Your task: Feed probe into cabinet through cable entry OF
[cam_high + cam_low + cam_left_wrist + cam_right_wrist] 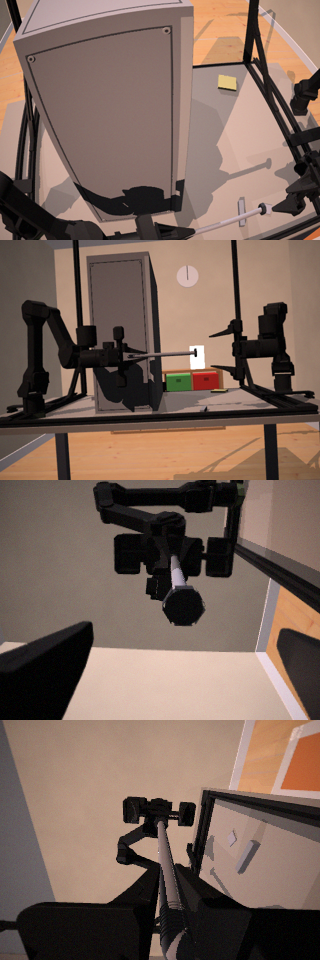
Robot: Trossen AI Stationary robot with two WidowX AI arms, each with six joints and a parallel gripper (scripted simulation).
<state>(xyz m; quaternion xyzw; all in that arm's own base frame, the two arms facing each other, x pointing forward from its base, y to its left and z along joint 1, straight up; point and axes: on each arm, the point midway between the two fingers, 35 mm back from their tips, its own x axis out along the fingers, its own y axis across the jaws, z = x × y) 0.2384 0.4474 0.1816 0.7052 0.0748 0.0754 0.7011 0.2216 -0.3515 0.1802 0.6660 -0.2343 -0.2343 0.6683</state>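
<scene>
The probe (227, 222) (168, 354) (177, 575) (167, 860) is held nearly level above the table (248, 144) (184, 401) (292, 525) (292, 865), wholly outside the cabinet (116, 116) (117, 304), so insertion has not been started. It is gripped by the right gripper (194, 231) (146, 355) (174, 555) (169, 870), whose jaws are closed on it near the ridged end, judged to be the tip. The dark stop nut (262, 208) (195, 352) (183, 606) is seen at the far end. Beyond it, the left gripper (280, 199) (210, 351) (186, 634) (159, 819) is spread wide, apart from the probe and holding nothing. The entry marked OF cannot be seen. Pick-up is thus judged done; still left are a grasp that frees the tip, alignment, feeding in, release and settling. The grey bar (241, 204) (203, 408) (247, 856) and yellow block (227, 82) (219, 390) are left lying on the table.
</scene>
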